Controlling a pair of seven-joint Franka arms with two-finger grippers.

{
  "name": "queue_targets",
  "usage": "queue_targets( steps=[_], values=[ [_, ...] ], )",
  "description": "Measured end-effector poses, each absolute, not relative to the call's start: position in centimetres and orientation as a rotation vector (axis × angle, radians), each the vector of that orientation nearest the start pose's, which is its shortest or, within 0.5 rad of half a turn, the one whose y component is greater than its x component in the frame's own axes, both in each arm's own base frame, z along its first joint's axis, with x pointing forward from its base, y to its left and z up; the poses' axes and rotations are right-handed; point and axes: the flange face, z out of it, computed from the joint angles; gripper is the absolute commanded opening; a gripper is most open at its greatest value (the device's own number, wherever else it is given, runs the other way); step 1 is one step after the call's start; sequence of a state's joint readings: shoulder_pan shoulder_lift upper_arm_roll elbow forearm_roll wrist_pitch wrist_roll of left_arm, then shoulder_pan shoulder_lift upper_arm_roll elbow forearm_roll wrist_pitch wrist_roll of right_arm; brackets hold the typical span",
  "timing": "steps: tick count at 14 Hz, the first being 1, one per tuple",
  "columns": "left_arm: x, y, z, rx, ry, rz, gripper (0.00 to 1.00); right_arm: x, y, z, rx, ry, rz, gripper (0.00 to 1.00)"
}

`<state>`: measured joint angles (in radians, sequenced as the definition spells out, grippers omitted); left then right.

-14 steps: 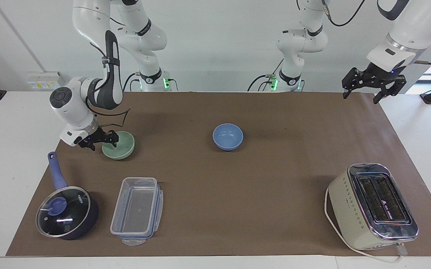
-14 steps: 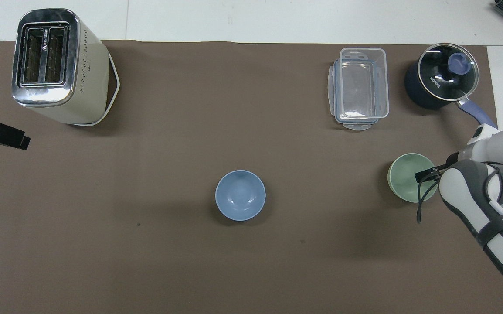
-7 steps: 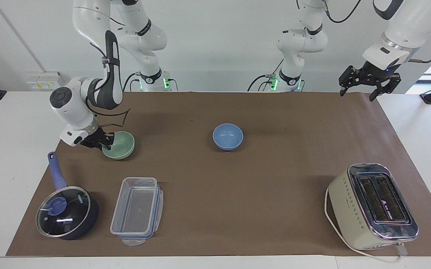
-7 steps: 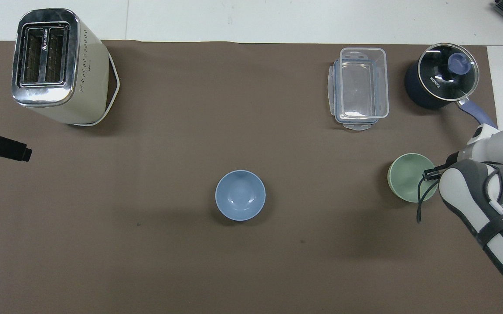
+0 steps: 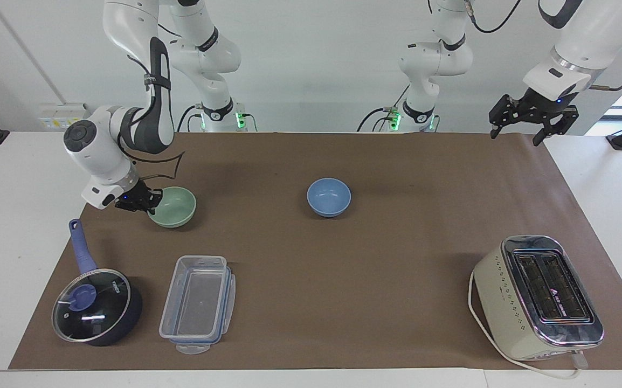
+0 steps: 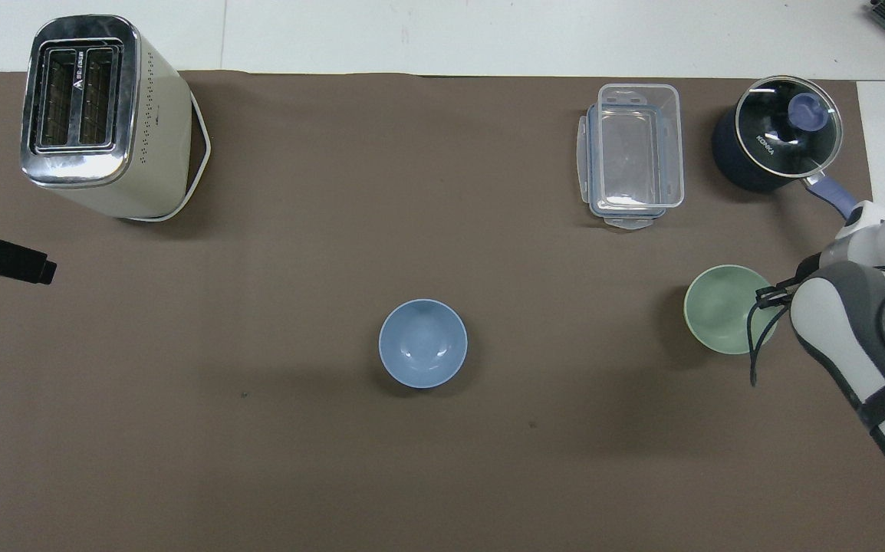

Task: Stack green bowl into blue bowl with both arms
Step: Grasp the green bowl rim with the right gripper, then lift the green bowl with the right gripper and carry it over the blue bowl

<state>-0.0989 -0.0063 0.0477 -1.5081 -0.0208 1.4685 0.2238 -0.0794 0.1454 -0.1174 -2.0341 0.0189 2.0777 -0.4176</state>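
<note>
The left gripper (image 5: 532, 121) hangs with fingers apart over the mat's edge at the left arm's end; the blue bowl (image 5: 329, 196) sits mid-table; the right gripper (image 5: 148, 202) is clamped on the green bowl (image 5: 173, 207)'s rim at the right arm's end; farther out stand a clear container (image 5: 198, 304) and a saucepan (image 5: 95, 306).

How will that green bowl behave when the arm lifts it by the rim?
Gripped at one edge by the right gripper, the green bowl will probably tilt. Its smooth matte wall looks rigid, so it should not flex, though it might slip.
</note>
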Motion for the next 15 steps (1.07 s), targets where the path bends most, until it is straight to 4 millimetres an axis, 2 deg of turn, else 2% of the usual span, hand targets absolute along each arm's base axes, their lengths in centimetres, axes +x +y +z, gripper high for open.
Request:
queue_targets(
  steps=[3,6,9,15],
  values=[
    [54.1,-3.0,64.8,-3.135,0.437,0.05,1.0,55.4,-9.4,41.6,-3.067,-0.348,0.112,0.0],
    [54.1,-3.0,64.8,-3.135,0.437,0.05,1.0,54.8,-7.2,44.1,-3.001,-0.344,0.08,0.0],
    [54.1,-3.0,64.8,-3.135,0.437,0.05,1.0,55.0,-3.6,44.5,-2.986,-0.323,0.086,0.0],
    [54.1,-3.0,64.9,-3.135,0.436,0.049,1.0,55.0,7.8,44.8,-3.01,-0.173,0.086,0.0]
  ],
)
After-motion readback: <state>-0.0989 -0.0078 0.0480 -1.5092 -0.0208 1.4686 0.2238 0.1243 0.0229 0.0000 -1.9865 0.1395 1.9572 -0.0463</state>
